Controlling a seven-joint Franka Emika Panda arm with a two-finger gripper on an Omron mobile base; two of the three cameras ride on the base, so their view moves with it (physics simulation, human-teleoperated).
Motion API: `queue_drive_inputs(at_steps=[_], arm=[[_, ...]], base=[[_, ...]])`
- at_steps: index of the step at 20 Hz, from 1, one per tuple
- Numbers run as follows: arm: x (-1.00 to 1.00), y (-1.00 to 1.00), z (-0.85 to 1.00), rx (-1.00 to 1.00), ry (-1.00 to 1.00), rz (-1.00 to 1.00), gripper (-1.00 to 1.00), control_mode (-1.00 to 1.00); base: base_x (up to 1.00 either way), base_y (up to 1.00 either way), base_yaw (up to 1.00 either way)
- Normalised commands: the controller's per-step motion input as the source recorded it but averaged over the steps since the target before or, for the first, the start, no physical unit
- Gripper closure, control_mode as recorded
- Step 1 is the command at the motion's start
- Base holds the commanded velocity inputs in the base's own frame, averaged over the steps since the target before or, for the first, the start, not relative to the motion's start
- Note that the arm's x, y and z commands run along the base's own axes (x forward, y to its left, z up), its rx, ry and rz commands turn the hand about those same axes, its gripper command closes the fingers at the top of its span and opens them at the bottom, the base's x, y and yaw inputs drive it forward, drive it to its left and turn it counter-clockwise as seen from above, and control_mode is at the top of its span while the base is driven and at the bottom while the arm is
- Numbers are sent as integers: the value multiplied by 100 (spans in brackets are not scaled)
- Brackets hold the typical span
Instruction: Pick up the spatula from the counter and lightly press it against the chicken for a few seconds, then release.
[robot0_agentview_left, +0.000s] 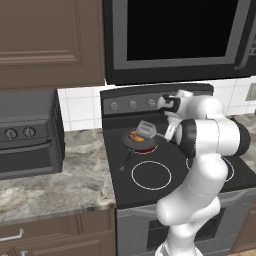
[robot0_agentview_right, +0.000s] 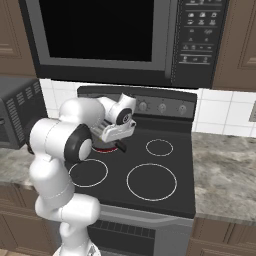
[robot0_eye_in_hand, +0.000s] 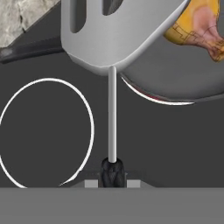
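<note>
Gripper (robot0_eye_in_hand: 112, 173) tight on spatula (robot0_eye_in_hand: 111, 35) handle, blade over pan (robot0_eye_in_hand: 175, 81), chicken (robot0_eye_in_hand: 199, 24) just beside.

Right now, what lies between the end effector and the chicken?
Hand view: the spatula held in the end effector, its blade over the pan rim beside the chicken.

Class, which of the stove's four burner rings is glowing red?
The rear-left ring, under the pan holding the chicken; the rest are plain white outlines.
</note>
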Motion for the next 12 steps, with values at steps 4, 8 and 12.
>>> queue_drive_inputs(at_steps=[4, 8, 12], arm=[[15, 0, -14, 0, 0, 2, 100, -100], [20, 0, -15, 0, 0, 2, 100, -100], [23, 0, -12, 0, 0, 1, 100, -100]], base=[[0, 0, 0], [0, 0, 0], [0, 0, 0]])
